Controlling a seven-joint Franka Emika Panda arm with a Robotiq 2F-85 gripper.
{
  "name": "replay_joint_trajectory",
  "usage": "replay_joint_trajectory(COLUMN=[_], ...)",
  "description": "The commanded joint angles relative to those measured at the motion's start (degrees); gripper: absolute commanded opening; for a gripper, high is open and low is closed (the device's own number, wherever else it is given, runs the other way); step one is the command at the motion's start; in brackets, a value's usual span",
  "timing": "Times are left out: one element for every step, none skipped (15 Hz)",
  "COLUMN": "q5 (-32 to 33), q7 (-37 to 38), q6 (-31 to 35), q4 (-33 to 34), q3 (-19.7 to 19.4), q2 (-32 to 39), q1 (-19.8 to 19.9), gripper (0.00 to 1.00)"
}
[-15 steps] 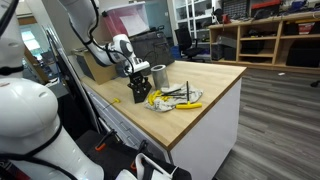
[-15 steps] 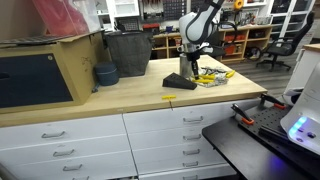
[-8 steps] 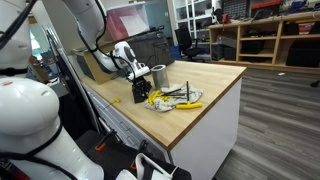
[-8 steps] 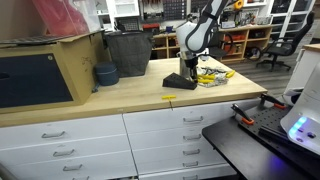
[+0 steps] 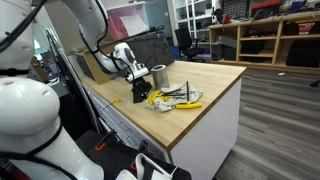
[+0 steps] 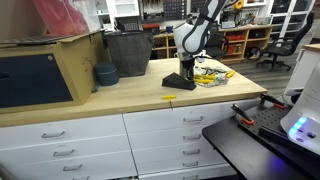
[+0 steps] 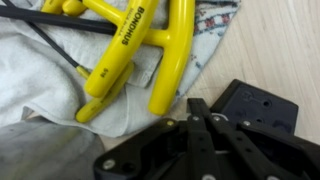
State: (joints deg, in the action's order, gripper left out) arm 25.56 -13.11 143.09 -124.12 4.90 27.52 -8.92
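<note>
My gripper [image 7: 197, 108] is shut, its black fingers pressed together with nothing visible between them. It hovers low over the wooden bench top. Just ahead of its tips lie several yellow T-handle hex keys [image 7: 150, 50] on a pale cloth [image 7: 40, 90]. A flat black block [image 7: 258, 108] with small holes lies beside the fingers. In both exterior views the gripper [image 5: 140, 86] [image 6: 186, 66] points down right beside that black block [image 5: 141, 97] [image 6: 180, 81], with the pile of tools [image 5: 176, 98] [image 6: 210, 75] next to it.
A metal cup [image 5: 158, 76] stands behind the gripper. A small yellow piece [image 6: 168, 97] lies near the bench's front edge. Further along are a black bin [image 6: 128, 52], a blue bowl [image 6: 105, 73] and a big cardboard box [image 6: 45, 65]. Drawers [image 6: 180, 130] sit below.
The jaws have closed over the last second. The wrist has shifted slightly beside the black block; the tools and block lie where they were.
</note>
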Motion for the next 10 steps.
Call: replay_joint_trajectory(q5=[-1.11, -1.14, -0.98, -0.47, 0.34, 1.10, 2.45, 3.84, 5.25, 6.73], q7=[0.85, 0.84, 0.92, 1.34, 1.96, 2.36, 3.07, 4.04, 5.11, 5.97], q6=[1.26, 1.49, 1.75, 2.08, 2.51, 3.03, 3.65, 4.25, 4.65, 4.75], q4=[1.08, 1.11, 1.23, 1.30, 1.41, 1.56, 1.69, 1.93, 2.24, 2.47], q3=[0.87, 1.18, 1.29, 1.28, 1.03, 0.68, -0.01, -0.72, -1.39, -1.97], q2=[0.41, 0.34, 0.32, 0.21, 0.13, 0.13, 0.12, 0.24, 0.34, 0.27], q1=[-1.05, -1.30, -1.69, -2.30, -3.01, -3.70, -4.62, -5.45, -6.19, -6.88], gripper=[0.00, 0.00, 0.00, 0.00, 0.00, 0.00, 0.00, 0.00, 0.00, 0.00])
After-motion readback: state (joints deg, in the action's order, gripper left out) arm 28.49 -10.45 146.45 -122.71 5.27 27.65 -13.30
